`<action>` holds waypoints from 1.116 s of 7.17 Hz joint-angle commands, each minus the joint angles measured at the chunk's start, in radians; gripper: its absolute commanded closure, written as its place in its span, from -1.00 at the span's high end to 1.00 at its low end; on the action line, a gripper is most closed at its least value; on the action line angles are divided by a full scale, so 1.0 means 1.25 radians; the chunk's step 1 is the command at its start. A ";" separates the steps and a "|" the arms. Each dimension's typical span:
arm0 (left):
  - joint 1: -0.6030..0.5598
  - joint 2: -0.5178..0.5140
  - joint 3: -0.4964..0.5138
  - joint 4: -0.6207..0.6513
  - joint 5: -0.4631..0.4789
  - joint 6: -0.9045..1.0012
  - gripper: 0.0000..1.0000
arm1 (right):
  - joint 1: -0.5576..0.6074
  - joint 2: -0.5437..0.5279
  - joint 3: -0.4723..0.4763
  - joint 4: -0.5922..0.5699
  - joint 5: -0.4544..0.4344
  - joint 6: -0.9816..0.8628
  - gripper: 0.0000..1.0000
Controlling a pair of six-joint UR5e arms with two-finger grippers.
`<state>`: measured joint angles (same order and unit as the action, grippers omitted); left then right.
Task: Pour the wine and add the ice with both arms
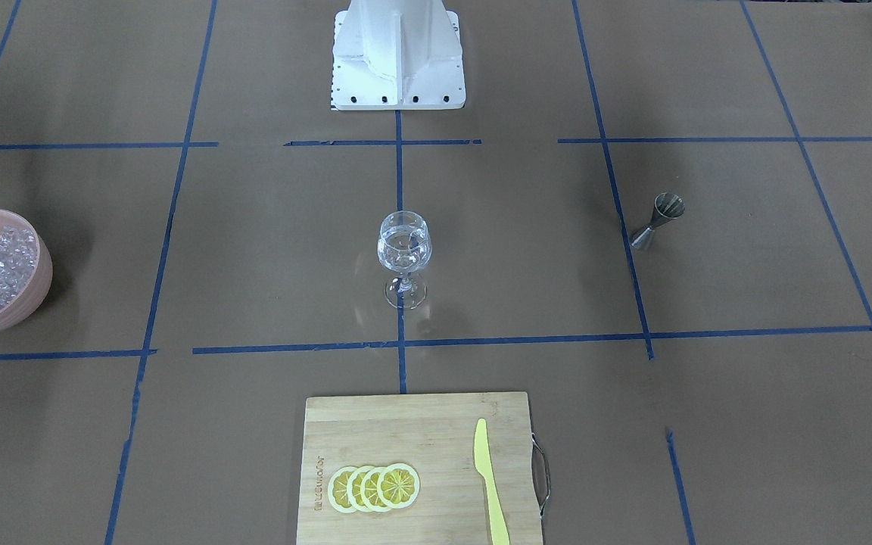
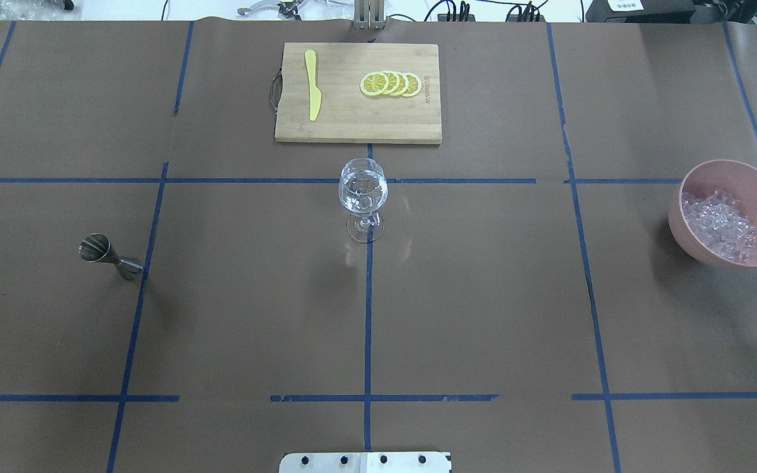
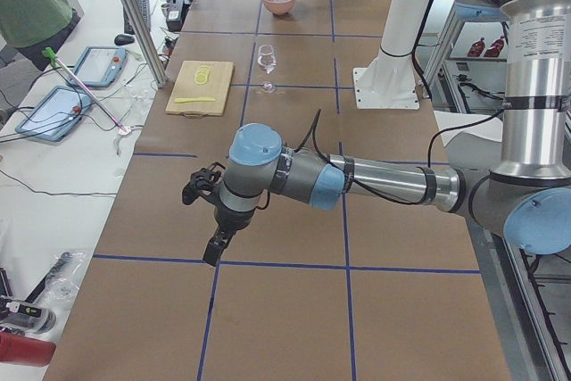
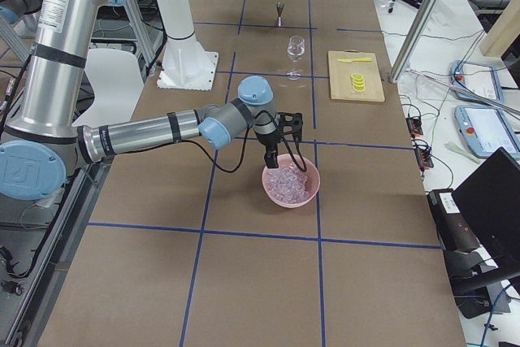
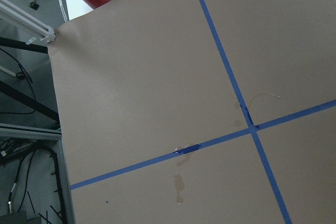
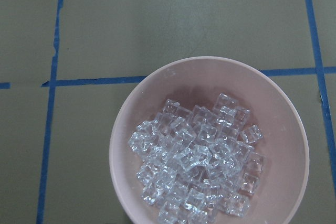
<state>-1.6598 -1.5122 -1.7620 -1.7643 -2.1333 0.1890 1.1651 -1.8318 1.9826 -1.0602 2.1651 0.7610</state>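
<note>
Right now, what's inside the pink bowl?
Lots of clear ice chunks, heaped up in the bowl. Nothing else shows in there. The ice covers the bowl's bottom, so anything under it cannot be seen.

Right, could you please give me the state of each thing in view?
Glass: upright, something clear inside.
Bowl: upright, holding ice.
Jigger: upright.
Board: flat, bearing slices and knife.
Slices: overlapping in a row.
Knife: lying flat.
Right gripper: over the bowl, jaws unclear.
Left gripper: low over the table, jaws unclear.
</note>
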 commanded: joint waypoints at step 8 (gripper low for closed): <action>0.001 0.011 0.003 0.000 -0.021 0.001 1.00 | -0.127 0.087 -0.174 0.133 -0.131 0.094 0.33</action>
<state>-1.6586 -1.4988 -1.7589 -1.7641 -2.1590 0.1902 1.0088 -1.7258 1.7742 -0.8945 2.0047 0.8813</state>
